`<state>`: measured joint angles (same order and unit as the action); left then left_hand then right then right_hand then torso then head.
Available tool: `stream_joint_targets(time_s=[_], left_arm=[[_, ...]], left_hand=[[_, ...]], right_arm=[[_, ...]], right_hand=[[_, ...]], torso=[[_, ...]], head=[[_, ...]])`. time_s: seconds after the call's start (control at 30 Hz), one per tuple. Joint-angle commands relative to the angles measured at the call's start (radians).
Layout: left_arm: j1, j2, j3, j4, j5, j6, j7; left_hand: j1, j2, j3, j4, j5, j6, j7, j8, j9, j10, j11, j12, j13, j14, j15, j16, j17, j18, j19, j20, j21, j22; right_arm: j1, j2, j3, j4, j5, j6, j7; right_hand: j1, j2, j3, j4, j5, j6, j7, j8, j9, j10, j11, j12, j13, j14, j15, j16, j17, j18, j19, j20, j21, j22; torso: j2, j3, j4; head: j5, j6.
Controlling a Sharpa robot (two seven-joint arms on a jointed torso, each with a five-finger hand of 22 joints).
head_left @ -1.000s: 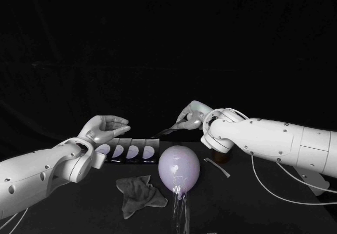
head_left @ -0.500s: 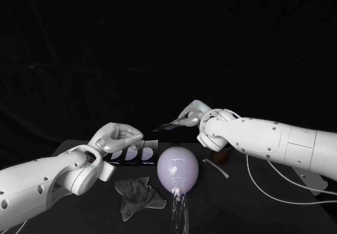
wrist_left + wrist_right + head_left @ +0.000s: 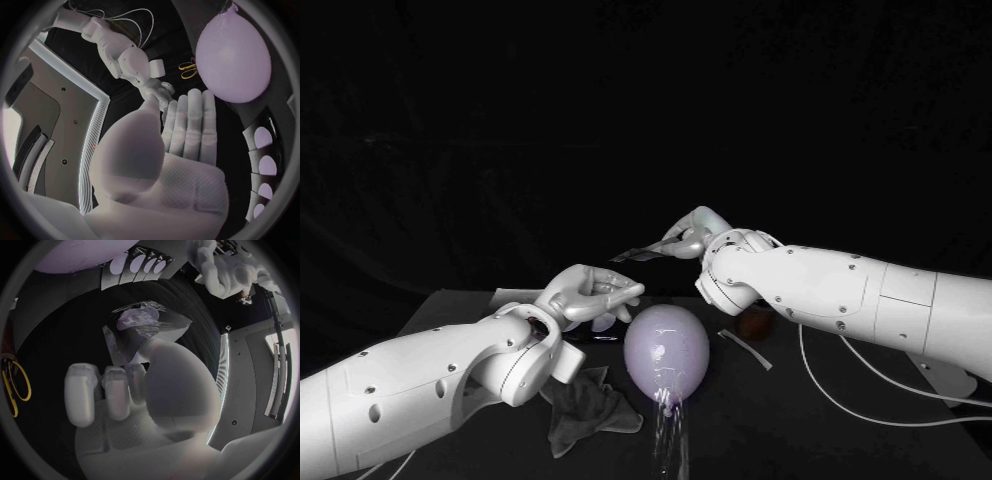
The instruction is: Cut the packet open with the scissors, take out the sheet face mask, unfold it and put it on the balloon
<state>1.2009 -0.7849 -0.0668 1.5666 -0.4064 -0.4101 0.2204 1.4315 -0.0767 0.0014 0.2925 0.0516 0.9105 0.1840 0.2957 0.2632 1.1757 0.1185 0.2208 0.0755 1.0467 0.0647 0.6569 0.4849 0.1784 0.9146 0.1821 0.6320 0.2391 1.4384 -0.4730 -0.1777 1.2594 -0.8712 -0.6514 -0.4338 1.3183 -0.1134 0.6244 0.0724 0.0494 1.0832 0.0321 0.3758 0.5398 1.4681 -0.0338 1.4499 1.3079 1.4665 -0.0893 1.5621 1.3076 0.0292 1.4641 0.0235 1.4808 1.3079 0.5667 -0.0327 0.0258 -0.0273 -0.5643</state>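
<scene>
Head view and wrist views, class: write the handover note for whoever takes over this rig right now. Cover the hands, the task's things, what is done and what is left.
Left hand: flat, holds nothing, raised beside the balloon.
Right hand: pinches the packet in the air beyond the balloon.
Scissors stand in a brown cup and a thin strip lies on the table near the balloon; a crumpled grey cloth lies before it.
Done: packet apparently cut, judging by the strip.
Left: draw out the mask, seemingly the pale thing inside the packet, unfold it, lay it on the balloon.
</scene>
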Motion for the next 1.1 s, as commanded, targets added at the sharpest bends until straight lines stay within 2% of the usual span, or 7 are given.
stream_joint_targets(time_s=[0.03,0.13,0.3,0.57,0.93,1.0,1.1], left_arm=[[0.001,0.024,0.002,-0.019,0.101,-0.105,-0.035],[0.001,0.051,0.002,-0.040,0.130,-0.138,-0.034],[0.002,0.083,0.004,-0.069,0.162,-0.157,-0.049],[0.003,0.116,0.005,-0.095,0.188,-0.161,-0.085],[0.005,0.138,0.007,-0.113,0.194,-0.158,-0.113],[0.005,0.139,0.008,-0.113,0.194,-0.156,-0.116],[0.005,0.141,0.008,-0.113,0.195,-0.153,-0.119]], left_hand=[[-0.007,0.000,-0.005,0.000,-0.003,-0.006,0.001,-0.004,-0.002,-0.005,0.000,-0.003,-0.001,-0.006,0.000,-0.004,-0.001,-0.002,-0.006,0.001,-0.004,-0.002],[-0.040,0.001,-0.030,-0.001,-0.003,-0.018,0.009,-0.017,-0.007,-0.024,0.011,-0.016,-0.003,-0.036,0.012,-0.028,-0.008,-0.004,-0.024,0.012,-0.025,-0.014],[-0.088,0.005,-0.076,0.001,-0.003,-0.036,0.025,-0.037,-0.013,-0.050,0.026,-0.027,-0.001,-0.064,0.027,-0.056,-0.016,0.000,-0.041,0.032,-0.057,-0.033],[-0.199,0.015,-0.110,0.005,-0.003,-0.029,0.035,-0.043,-0.014,-0.058,0.033,-0.025,0.003,-0.065,0.034,-0.069,-0.018,0.004,-0.033,0.040,-0.075,-0.047],[-0.260,-0.022,-0.094,0.006,-0.002,-0.034,0.040,-0.054,-0.017,-0.072,0.038,-0.023,0.005,-0.072,0.038,-0.082,-0.020,0.004,-0.030,0.044,-0.094,-0.060],[-0.266,-0.045,-0.091,0.007,-0.001,-0.035,0.041,-0.056,-0.017,-0.075,0.039,-0.021,0.006,-0.073,0.039,-0.085,-0.020,0.005,-0.028,0.045,-0.099,-0.064],[-0.270,-0.059,-0.093,0.007,-0.001,-0.036,0.042,-0.058,-0.018,-0.077,0.040,-0.020,0.006,-0.074,0.040,-0.087,-0.020,0.005,-0.027,0.045,-0.101,-0.066]], right_arm=[[0.000,0.004,0.001,0.009,-0.001,-0.039,0.002],[-0.001,0.006,0.001,0.018,-0.012,-0.040,0.002],[-0.007,0.006,0.001,0.034,-0.044,-0.042,0.002],[-0.020,0.007,0.001,0.056,-0.099,-0.035,-0.001],[-0.030,0.004,0.001,0.090,-0.165,-0.023,-0.005],[-0.030,0.005,0.001,0.091,-0.168,-0.022,-0.005],[-0.032,0.006,0.001,0.093,-0.170,-0.020,-0.006]], right_hand=[[-0.010,-0.001,0.006,-0.001,0.003,0.007,0.001,0.059,0.073,0.073,-0.005,0.005,0.195,0.102,-0.005,0.003,0.252,-0.005,0.048,-0.004,-0.003,0.219],[-0.010,-0.001,0.006,-0.001,0.003,0.007,0.001,0.059,0.073,0.073,-0.005,0.005,0.195,0.102,-0.005,0.003,0.252,-0.005,0.048,-0.004,-0.003,0.219],[-0.010,-0.001,0.006,-0.001,0.003,0.007,0.001,0.059,0.073,0.073,-0.005,0.005,0.195,0.102,-0.005,0.003,0.252,-0.005,0.048,-0.004,-0.003,0.219],[-0.014,-0.002,0.013,-0.005,0.003,0.005,0.002,0.061,0.073,0.073,-0.005,0.003,0.194,0.102,-0.005,0.002,0.251,-0.004,0.047,-0.004,-0.004,0.218],[-0.015,-0.003,0.014,-0.006,0.003,0.005,0.002,0.061,0.073,0.072,-0.005,0.002,0.194,0.102,-0.005,0.003,0.251,-0.004,0.048,-0.004,-0.004,0.218],[-0.015,-0.003,0.014,-0.006,0.003,0.005,0.002,0.061,0.073,0.072,-0.005,0.002,0.194,0.102,-0.005,0.003,0.251,-0.004,0.048,-0.004,-0.004,0.218],[-0.015,-0.003,0.014,-0.006,0.003,0.005,0.002,0.061,0.073,0.072,-0.005,0.002,0.194,0.102,-0.005,0.003,0.251,-0.004,0.048,-0.004,-0.004,0.218]], torso=[[0.000,0.0002,-0.0019],[0.001,-0.0002,0.0012],[0.001,0.0001,0.0010],[0.002,0.0003,0.0012],[0.000,-0.0006,0.0013],[0.000,-0.0006,0.0016],[0.001,-0.0006,0.0015]], head=[[0.002,0.003],[0.001,0.006],[0.005,0.006],[0.011,0.004],[0.010,-0.003],[0.010,-0.003],[0.010,-0.003]])
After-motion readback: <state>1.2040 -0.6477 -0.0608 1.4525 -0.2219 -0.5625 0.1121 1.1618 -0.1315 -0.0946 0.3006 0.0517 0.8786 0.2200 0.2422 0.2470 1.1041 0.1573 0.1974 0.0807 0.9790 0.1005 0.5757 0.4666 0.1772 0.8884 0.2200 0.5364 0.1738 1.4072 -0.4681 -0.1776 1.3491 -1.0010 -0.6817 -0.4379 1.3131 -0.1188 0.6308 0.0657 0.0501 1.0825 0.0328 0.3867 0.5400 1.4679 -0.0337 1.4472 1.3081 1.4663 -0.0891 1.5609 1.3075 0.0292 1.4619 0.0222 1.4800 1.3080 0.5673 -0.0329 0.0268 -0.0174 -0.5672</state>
